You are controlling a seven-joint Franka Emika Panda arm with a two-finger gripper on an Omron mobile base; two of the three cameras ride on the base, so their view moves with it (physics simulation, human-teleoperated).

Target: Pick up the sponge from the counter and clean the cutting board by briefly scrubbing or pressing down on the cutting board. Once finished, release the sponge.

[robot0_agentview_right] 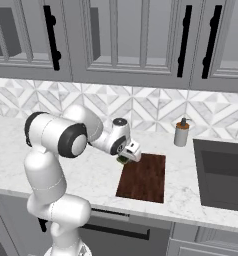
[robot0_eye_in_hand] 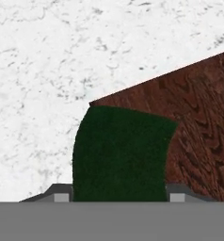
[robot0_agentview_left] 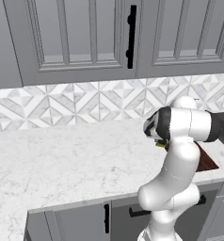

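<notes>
My gripper point(robot0_agentview_right: 125, 159) is shut on the sponge point(robot0_eye_in_hand: 119, 153), whose dark green face sits squeezed between the two fingertips point(robot0_eye_in_hand: 61, 194) in the hand view. A sliver of the sponge point(robot0_agentview_right: 122, 159) peeks out under the hand, just above the far-left corner of the cutting board point(robot0_agentview_right: 146, 177). The reddish-brown cutting board point(robot0_eye_in_hand: 198, 122) lies flat on the white marble counter point(robot0_agentview_right: 91, 175). In the left base view the arm covers most of the cutting board point(robot0_agentview_left: 205, 162), and a green-yellow bit of the sponge point(robot0_agentview_left: 160, 144) shows below the hand. Whether the sponge touches the board I cannot tell.
A soap dispenser point(robot0_agentview_right: 181, 133) stands behind the board near the backsplash. The dark sink basin point(robot0_agentview_right: 223, 172) lies to the board's right. Grey cabinets with black handles point(robot0_agentview_right: 184, 40) hang above. Broad bare counter point(robot0_agentview_left: 62, 164) stretches to the left.
</notes>
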